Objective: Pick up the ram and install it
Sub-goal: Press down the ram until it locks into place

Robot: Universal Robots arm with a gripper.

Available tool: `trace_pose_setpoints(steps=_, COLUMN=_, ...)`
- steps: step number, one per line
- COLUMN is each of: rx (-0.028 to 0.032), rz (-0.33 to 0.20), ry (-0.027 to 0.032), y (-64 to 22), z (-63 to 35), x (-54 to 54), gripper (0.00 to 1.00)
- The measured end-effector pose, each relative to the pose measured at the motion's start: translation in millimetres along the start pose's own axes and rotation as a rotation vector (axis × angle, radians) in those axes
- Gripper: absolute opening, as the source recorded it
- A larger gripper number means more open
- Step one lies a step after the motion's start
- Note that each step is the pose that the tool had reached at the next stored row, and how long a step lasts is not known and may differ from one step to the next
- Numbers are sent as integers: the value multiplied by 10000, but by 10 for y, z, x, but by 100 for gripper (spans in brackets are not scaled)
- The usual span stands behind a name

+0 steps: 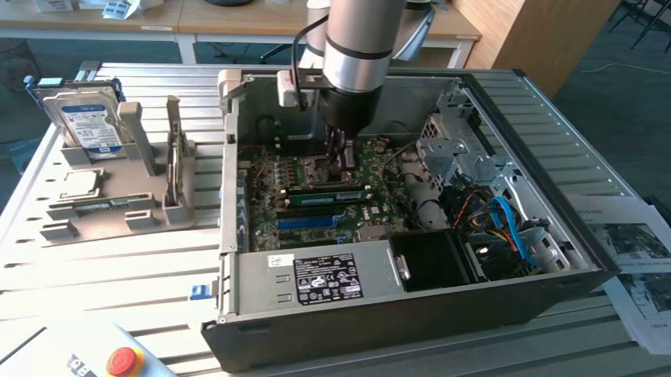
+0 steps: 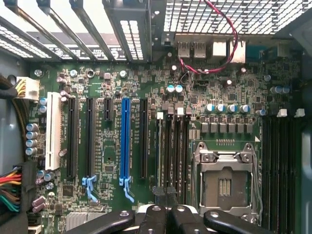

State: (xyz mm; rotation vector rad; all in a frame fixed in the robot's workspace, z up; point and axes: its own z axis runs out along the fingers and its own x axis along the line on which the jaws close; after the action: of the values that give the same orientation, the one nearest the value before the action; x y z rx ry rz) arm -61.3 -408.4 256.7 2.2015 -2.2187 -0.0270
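The install step is in hand: inside the case (image 1: 545, 259), the closed gripper (image 1: 342, 161) holds still above the board, and the ram (image 1: 327, 195) lies in a slot (image 2: 161, 156) near the motherboard's (image 2: 229, 87) middle, which calls for firm, straight pressure.

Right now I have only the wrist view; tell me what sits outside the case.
Observer: A grey fixture stands on the exterior view's left, holding a hard drive.
Operator: Report on the ram.
Observer: A green ram lies along the slots, between the jaws and the power supply.
Operator: Check the other side.
Observer: Printed papers lie beside the case, on the exterior view's right.
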Motion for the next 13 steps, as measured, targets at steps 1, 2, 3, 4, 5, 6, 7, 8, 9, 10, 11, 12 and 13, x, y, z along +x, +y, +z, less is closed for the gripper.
trace_pose_setpoints(steps=1, rx=-1, rz=0, ry=-1, y=-9, z=0, x=0, gripper=10)
trace_pose_setpoints(steps=2, rx=-3, rz=1, ry=-1, y=-18, z=0, x=0, gripper=10)
trace_pose_setpoints(steps=3, rx=-8, rz=0, ry=-2, y=-29, z=0, x=0, gripper=10)
trace_pose_setpoints(steps=4, rx=-12, rz=0, ry=-1, y=-39, z=-1, x=0, gripper=10)
trace_pose_setpoints(steps=5, rx=-17, rz=0, ry=-1, y=-50, z=-1, x=0, gripper=10)
trace_pose_setpoints(steps=6, rx=-23, rz=0, ry=-1, y=-61, z=-1, x=0, gripper=10)
trace_pose_setpoints(steps=7, rx=-30, rz=0, ry=-1, y=-72, z=-1, x=0, gripper=10)
trace_pose_setpoints(steps=8, rx=-38, rz=0, ry=0, y=-85, z=-2, x=1, gripper=10)
trace_pose_setpoints(steps=9, rx=-44, rz=0, ry=-1, y=-96, z=-2, x=1, gripper=10)
trace_pose_setpoints(steps=10, rx=-52, rz=1, ry=-1, y=-107, z=-2, x=1, gripper=10)
trace_pose_setpoints(steps=11, rx=-58, rz=0, ry=-1, y=-118, z=-2, x=1, gripper=10)
trace_pose_setpoints(steps=12, rx=-66, rz=0, ry=0, y=-126, z=-3, x=2, gripper=10)
trace_pose_setpoints(steps=13, rx=-74, rz=1, ry=0, y=-135, z=-3, x=2, gripper=10)
